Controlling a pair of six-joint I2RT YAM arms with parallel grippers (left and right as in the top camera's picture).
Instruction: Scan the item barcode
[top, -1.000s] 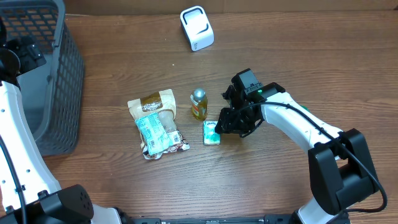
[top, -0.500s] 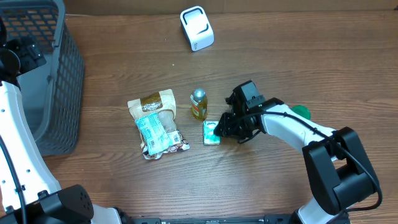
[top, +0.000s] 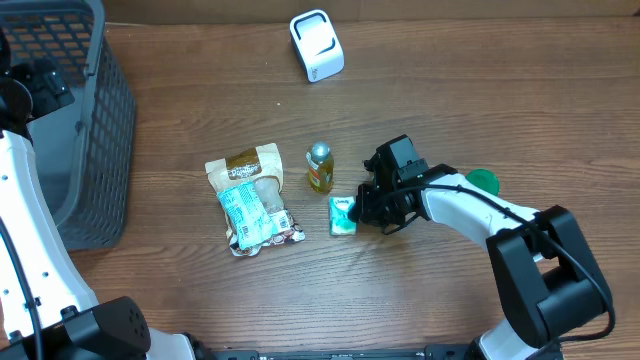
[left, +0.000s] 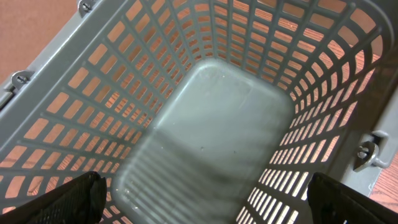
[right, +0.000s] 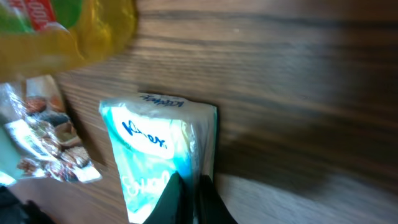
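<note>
Teal-and-white soft tissue pack (top: 342, 215) lies flat on the brown wooden table (top: 500, 100), mid-table, beside the small yellow bottle (top: 319, 168). At far left, the left gripper (left: 214, 204) hangs wide open over the grey plastic basket (top: 100, 130). The right gripper (top: 368, 208) is pinched fully together at the pack's right edge; I cannot tell if it caught any wrapper. Best to confirm the hold before lifting, then turn the barcode toward the white scanner (top: 317, 45).

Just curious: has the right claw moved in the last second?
Yes. In the overhead view the right gripper has slid down, further from the white scanner.
</note>
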